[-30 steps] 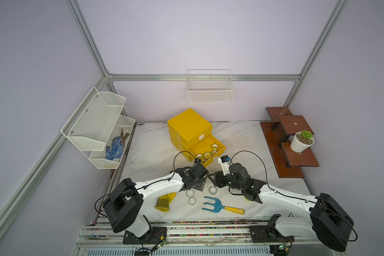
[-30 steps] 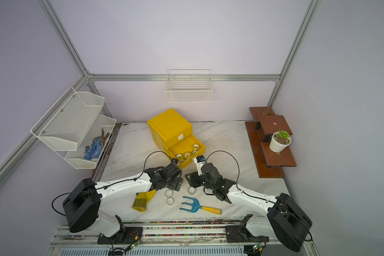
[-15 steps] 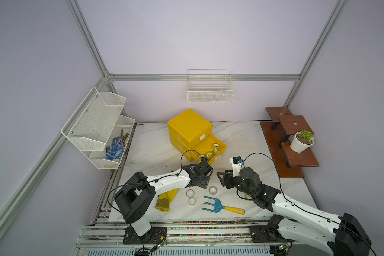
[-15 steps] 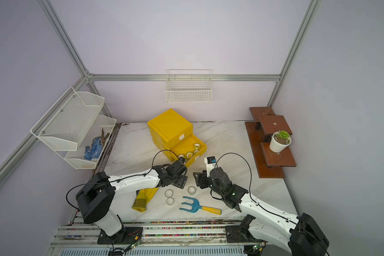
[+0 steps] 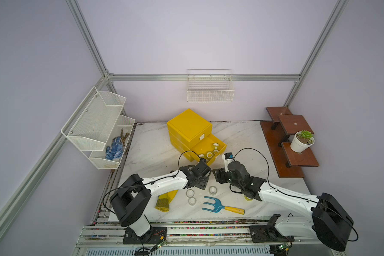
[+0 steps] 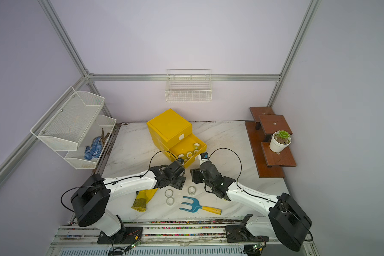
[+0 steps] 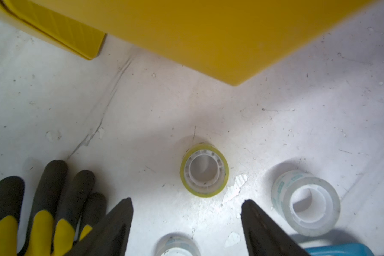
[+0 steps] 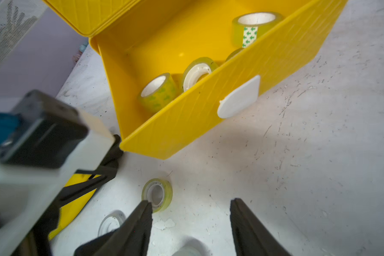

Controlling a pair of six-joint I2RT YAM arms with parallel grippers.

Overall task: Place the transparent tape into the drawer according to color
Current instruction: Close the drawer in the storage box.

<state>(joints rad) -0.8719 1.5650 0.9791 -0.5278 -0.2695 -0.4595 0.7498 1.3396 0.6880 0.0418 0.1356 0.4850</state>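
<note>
Hovering low over the marble desk (image 5: pixel 146 150), left claw (image 5: pixel 203 182) and right claw (image 5: pixel 216 175) face each other at lower centre in both top views, just below the pulled-out yellow drawer (image 5: pixel 203 144); jaws too small to read there. Several tape rolls (image 5: pixel 215 145) sit in that drawer. Three clear rolls (image 5: pixel 190 193) lie on the desk just below the claws in frame, blue fork (image 5: pixel 211 205) lower still, yellow glove (image 5: pixel 164 200) to their left.

Left wrist view: left claw (image 7: pixel 186 200) spread, empty. A yellow-green roll (image 7: pixel 204 172) lies flat on the desk just ahead of the fingertips (image 7: pixel 126 206), and one of the clear rolls (image 7: pixel 306 204) is beside a finger.

Right wrist view: right claw (image 8: pixel 191 202) spread, empty. The yellow-green roll (image 8: pixel 157 194) is by one fingertip, contact unclear. The yellow drawer (image 8: pixel 186 124) holds the tape rolls (image 8: pixel 159 92), all yellow-green tinted.
</note>
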